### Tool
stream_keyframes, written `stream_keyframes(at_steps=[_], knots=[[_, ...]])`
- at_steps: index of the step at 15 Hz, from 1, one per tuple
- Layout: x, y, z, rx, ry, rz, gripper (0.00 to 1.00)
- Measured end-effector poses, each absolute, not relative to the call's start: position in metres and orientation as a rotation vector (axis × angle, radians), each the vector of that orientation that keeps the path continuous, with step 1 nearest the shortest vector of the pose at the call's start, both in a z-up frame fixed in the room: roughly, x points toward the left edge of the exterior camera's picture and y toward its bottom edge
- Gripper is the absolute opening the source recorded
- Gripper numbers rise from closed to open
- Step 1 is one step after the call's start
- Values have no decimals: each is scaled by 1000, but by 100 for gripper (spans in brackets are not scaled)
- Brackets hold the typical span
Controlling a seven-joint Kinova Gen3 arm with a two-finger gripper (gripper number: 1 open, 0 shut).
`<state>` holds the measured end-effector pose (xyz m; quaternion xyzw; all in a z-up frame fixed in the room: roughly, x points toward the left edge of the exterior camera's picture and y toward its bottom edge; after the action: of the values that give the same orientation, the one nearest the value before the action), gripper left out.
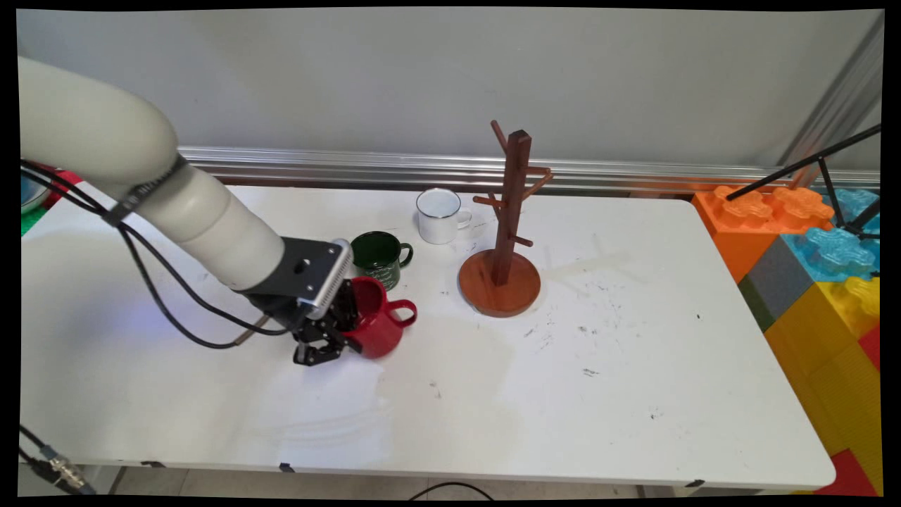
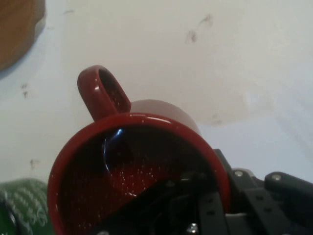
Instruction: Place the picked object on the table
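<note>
The claw (image 1: 336, 336) straddled one mug's (image 1: 376, 327) rim, one finger inside. A second mug (image 1: 380, 258) sat just behind, a third (image 1: 439, 215) farther back-right, the rack (image 1: 501, 282) well right.

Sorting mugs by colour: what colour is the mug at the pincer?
Red mug, inside and out, clearest in the hand view.

Dark green enamel mug (image 1: 380, 259): pale lettering on its side (a printed band, seen again at the hand view's lower left (image 2: 24, 208)), too small and blurred to read.
Everything else: no readable words, brands or numbers.
</note>
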<state>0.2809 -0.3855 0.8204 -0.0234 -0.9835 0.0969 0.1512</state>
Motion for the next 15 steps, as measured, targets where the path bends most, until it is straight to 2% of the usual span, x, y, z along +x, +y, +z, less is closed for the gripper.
stream_keyframes(at_steps=[10, 11, 15], knots=[[262, -395, 792, -100, -2827, 270, 0], [261, -396, 790, -104, -2826, 271, 100], [258, -397, 787, -111, -2810, 266, 100]])
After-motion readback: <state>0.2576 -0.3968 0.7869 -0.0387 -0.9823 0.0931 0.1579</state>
